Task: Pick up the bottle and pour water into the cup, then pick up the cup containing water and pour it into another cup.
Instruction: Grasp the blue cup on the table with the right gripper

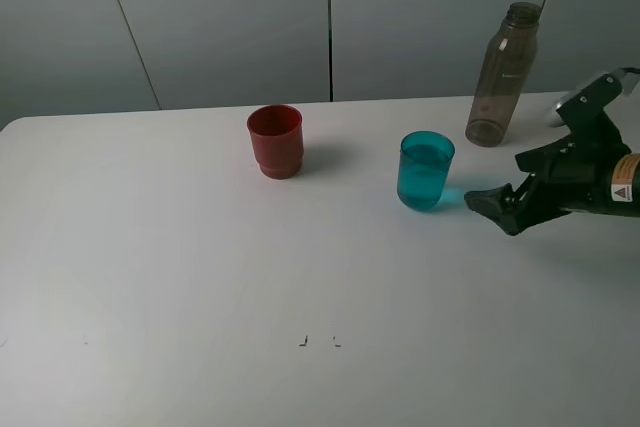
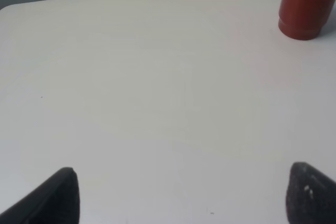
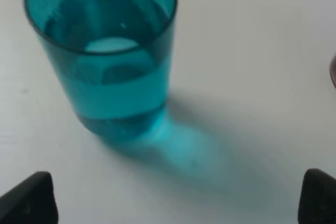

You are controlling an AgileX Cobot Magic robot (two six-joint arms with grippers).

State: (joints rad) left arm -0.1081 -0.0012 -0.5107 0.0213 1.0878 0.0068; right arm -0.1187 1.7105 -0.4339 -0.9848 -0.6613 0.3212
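dan: On the right side of the bench, high cam: the teal cup stands upright with water in it. The right pincer sits low just beside it, spread wide, nothing held. The bottle is upright behind, and the red cup is well off to the left. My worry is that it comes in off-centre, one side bumps the wall, and the cup skids or tips before the grip lands.

lee: Yeah, and it's smooth tapered plastic, so I'd guess slippery. Squeeze it wrong and it could slide up out of the grip. Squeeze too hard and the wall may flex and slop water.

dan: Left wrist cam: left pincer wide apart, empty, over bare bench. Only the red cup shows, at the edge of the shot, well apart from the pincer. Not much risk there unless that arm swings into it.

lee: Right wrist cam is the good one. The teal cup is big in the shot, see-through, water somewhere past halfway, blue glow on the bench. The finger tips sit way out at the edges. The cup isn't between them yet; it's ahead and nearer one tip.

dan: So I'd line it up first. And with that much water, a fast carry or a rushed tilt over the red cup would probably spill on the bench.
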